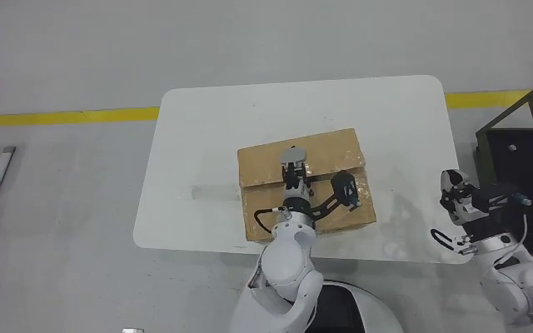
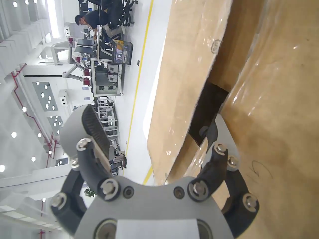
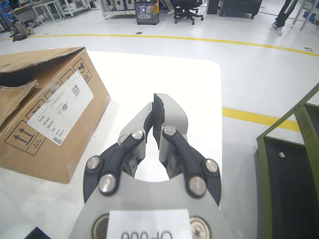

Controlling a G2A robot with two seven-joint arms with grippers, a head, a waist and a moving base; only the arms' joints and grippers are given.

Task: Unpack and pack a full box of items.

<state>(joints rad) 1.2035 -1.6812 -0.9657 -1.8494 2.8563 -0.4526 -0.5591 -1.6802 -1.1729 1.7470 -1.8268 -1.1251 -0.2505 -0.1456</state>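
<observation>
fingers (image 2: 94, 128) of the left gripper (image 2: 149, 125) are spread wide over the cardboard box (image 1: 333, 150). one fingertip sits at the dark gap between its top flaps, the other hangs free. the box stands mid-table (image 1: 208, 125), close to the edge nearest the robot. its flaps are partly raised, and what is inside cannot be told. the right gripper (image 3: 155, 110) is above the table's right edge, pads pressed together on nothing. a green-framed bin (image 3: 281, 125) past that edge holds a small white piece (image 3: 281, 154).
</observation>
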